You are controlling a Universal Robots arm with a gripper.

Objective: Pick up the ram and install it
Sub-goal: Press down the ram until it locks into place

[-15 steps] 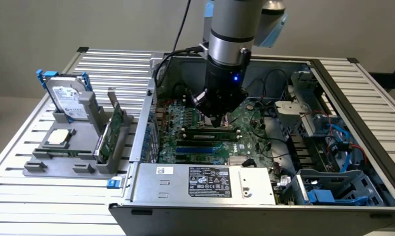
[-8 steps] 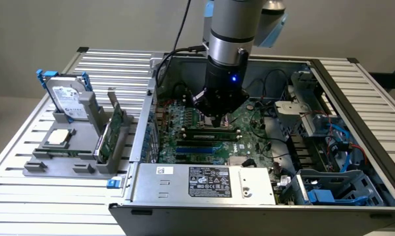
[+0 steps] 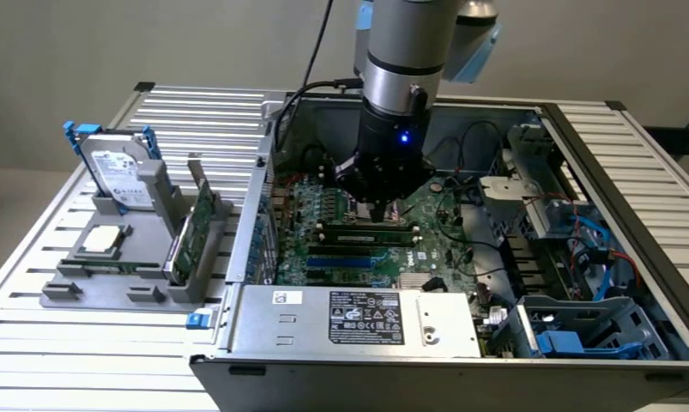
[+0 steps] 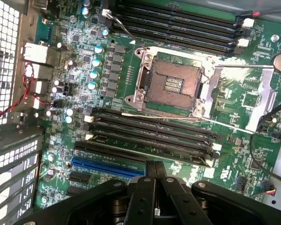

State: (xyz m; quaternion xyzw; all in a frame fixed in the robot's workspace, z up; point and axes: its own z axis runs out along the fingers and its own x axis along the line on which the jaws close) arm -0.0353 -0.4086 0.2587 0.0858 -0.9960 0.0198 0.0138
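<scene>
Even soft room light, bright glare on silver socket bracket [image 4: 263, 101], close pincer [image 4: 155, 180] blurred and dark

Green motherboard [image 4: 234, 154], black memory slots [image 4: 150, 131], blue expansion slot [image 4: 105, 168], silver-topped hard drive [image 3: 121, 176] with blue rails.

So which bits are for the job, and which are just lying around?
For the job: black robot gripper; long thin green ram stick; green motherboard.
Just lying about: silver-topped hard drive with blue rails; broad green card with metal bracket; square silver chip.
</scene>
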